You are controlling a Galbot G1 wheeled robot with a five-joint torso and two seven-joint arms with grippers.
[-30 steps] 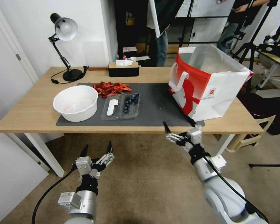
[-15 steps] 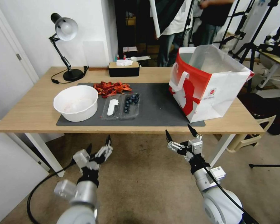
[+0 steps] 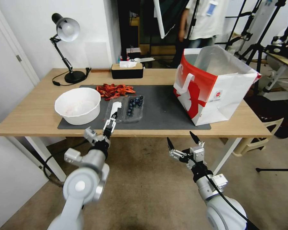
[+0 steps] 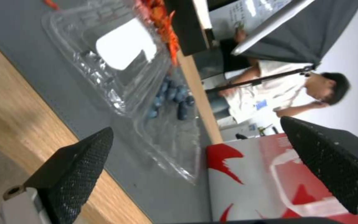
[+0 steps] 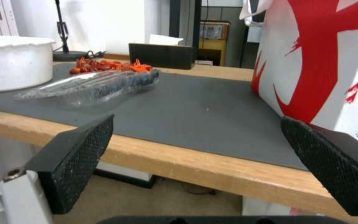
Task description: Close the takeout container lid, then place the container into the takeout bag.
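Observation:
The takeout container [image 3: 133,108] lies open and flat on the dark mat, with blueberries in its right half. Its lid [image 3: 115,109], the clear half with the white label, rests to the left of that half. My left gripper [image 3: 111,120] is open at the table's front edge, just before the lid's near corner. In the left wrist view its fingers [image 4: 84,161] frame the lid [image 4: 121,46], the berries [image 4: 175,99] and the takeout bag [image 4: 270,180]. The red-and-white bag [image 3: 214,86] stands open at the right. Below the table edge my right gripper [image 3: 184,147] is open and faces the bare mat between the container [image 5: 100,84] and the bag.
A white bowl [image 3: 77,105] sits close to the left of the lid, and a red food pile [image 3: 115,90] lies behind it. A desk lamp [image 3: 67,32] and a black tissue box [image 3: 127,71] stand at the back. Bare mat [image 3: 163,108] lies between container and bag.
My left arm has risen and reached forward from below the table to its front edge by the lid. The right gripper has sunk slightly and stays open.

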